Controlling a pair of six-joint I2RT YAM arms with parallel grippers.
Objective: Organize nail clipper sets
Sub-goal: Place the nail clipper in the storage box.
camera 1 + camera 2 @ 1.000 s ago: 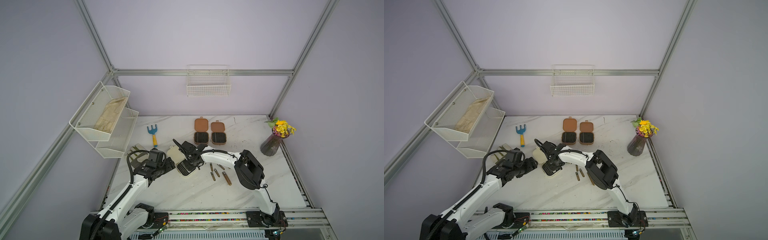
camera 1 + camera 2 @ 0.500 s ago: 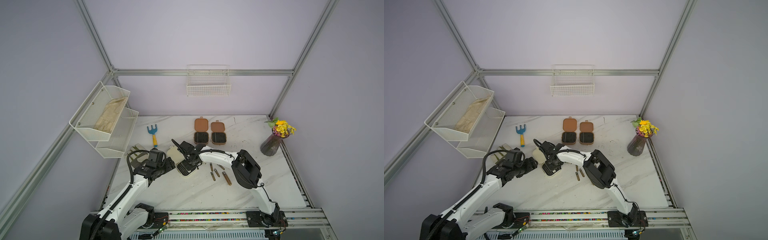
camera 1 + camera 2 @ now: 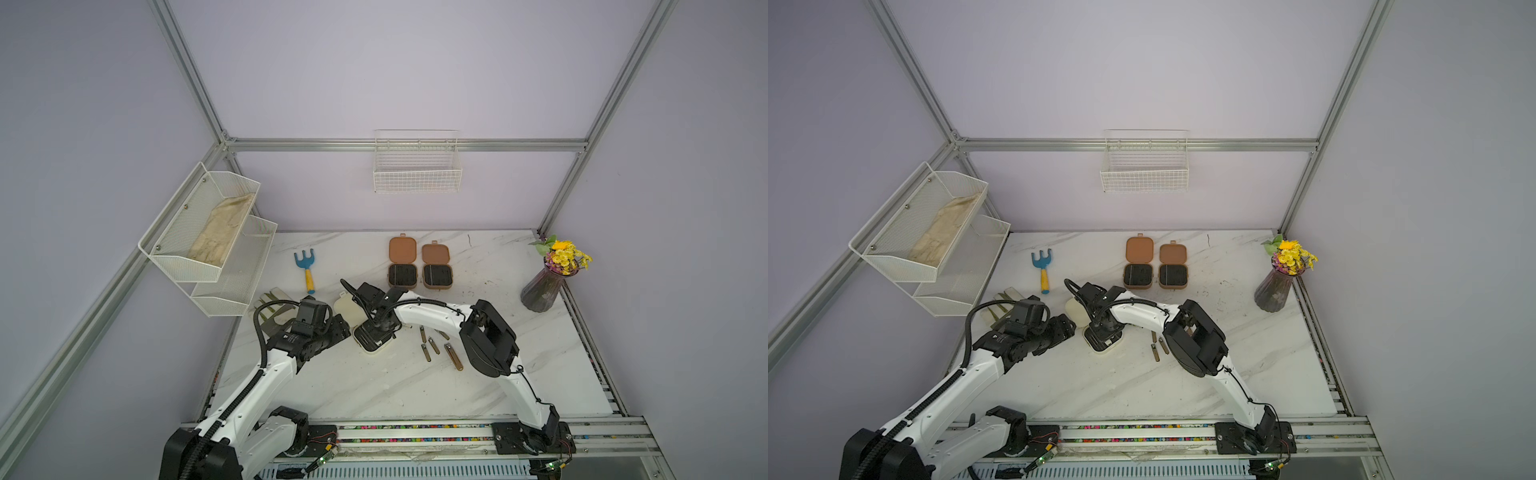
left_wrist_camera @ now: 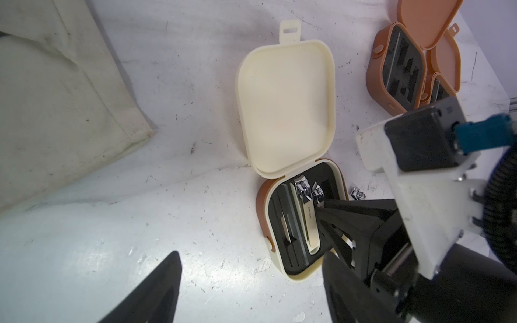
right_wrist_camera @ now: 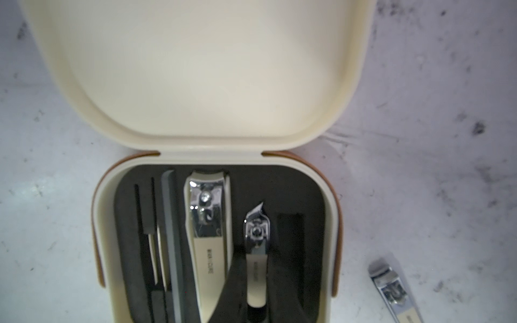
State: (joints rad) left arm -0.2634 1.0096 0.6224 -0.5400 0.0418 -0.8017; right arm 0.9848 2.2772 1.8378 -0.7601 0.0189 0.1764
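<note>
Right end effector still clamped on small clipper, barely shifted past sec: seating it in cream case, not released yet. Left end effector apart, idle.

Three hinged cases: one cream case and two brown cases. Inside the cream one: one large clipper, one small clipper. Lower centre in a top view, five loose clippers, as far as shows. One toy rake, one flower vase, wire baskets.
</note>
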